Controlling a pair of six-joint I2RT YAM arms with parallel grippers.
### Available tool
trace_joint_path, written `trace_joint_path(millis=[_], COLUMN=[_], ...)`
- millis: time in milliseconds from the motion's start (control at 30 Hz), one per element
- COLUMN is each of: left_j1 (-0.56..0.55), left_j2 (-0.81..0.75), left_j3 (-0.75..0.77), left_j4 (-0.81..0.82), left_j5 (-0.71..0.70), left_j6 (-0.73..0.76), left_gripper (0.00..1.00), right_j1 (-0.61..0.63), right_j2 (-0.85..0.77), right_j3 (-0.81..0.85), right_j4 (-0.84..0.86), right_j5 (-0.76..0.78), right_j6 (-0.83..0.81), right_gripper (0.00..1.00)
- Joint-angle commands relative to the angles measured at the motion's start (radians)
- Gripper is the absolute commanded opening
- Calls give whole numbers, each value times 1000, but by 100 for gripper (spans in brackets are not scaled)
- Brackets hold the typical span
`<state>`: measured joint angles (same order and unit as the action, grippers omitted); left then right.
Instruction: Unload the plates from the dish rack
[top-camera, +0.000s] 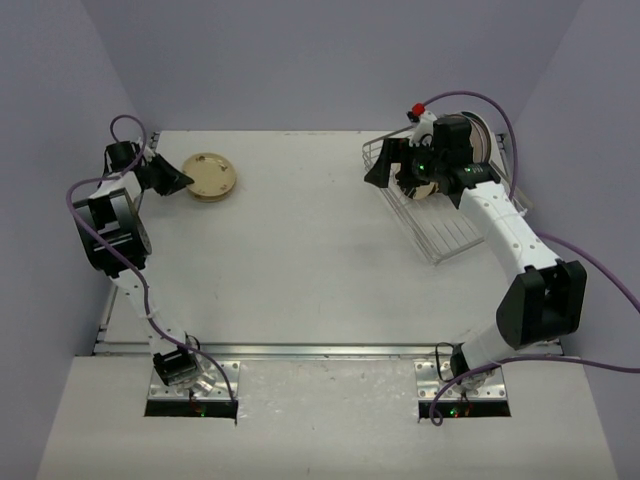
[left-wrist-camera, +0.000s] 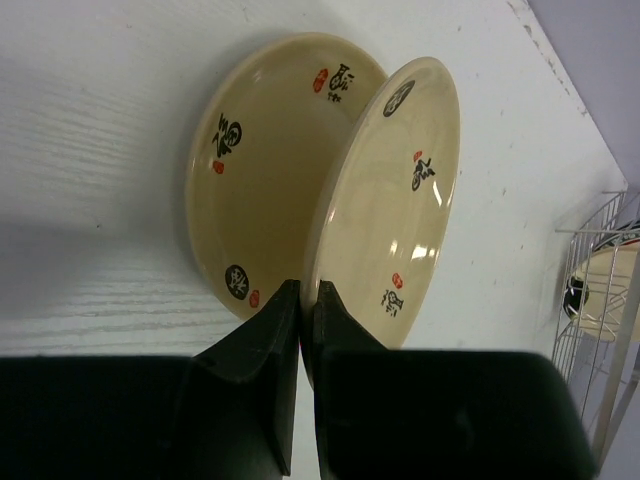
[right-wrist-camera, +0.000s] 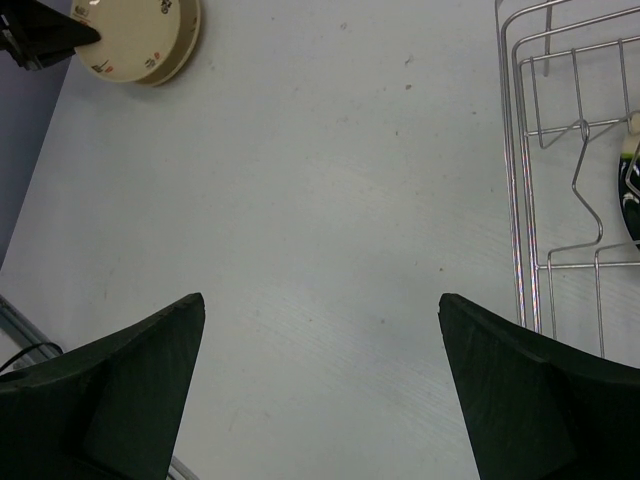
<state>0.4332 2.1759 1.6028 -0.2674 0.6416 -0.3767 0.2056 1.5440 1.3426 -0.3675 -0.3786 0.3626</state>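
1. The left tool (left-wrist-camera: 307, 292) has its fingers drawn narrow, and they pinch the near rim of the upper cream plate (left-wrist-camera: 390, 190).
2. The upper cream plate is small, round, glossy and cream-tan. It has dark brush-style characters and small red seal marks spaced around its inner wall. It is tilted, with its gripped rim raised and its far rim low, toward the plate beneath.
3. The lower cream plate (left-wrist-camera: 255, 170) has the same colour and markings. It lies flat on the surface (top-camera: 300, 250) at the far-left corner. The two plates meet at the far rim, away from the tool.
4. The right tool (right-wrist-camera: 320, 297) has its fingers spread wide and holds nothing. In the top view it hangs over the far-left part of the dish rack (top-camera: 445, 238).
5. The dish rack is a rectangular basket of thin silver wire with raised sides. It stands at an angle at the far-right of the surface, well apart from the cream plates.
6. Rack plates (top-camera: 486, 138) stand on edge at the rack's far end and look pale. Their rim patterns are too small to read. The right wrist view shows a dark-patterned rim at its right edge.
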Motion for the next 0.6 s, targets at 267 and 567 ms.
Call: trace_joint_path(millis=[267,567], left_j1=[7,-35], left_j2=[-2,-162], left_j3=[58,87], left_j4=[23,-72], left_j5=[23,-182], left_j6=[10,233], left_gripper=[33,57], right_j1=[-5,-10], right_j2=[-2,33], right_j3=[40,72], right_j4=[9,-19], right_j5=[20,193], right_j6=[-20,-85], right_gripper=[99,99])
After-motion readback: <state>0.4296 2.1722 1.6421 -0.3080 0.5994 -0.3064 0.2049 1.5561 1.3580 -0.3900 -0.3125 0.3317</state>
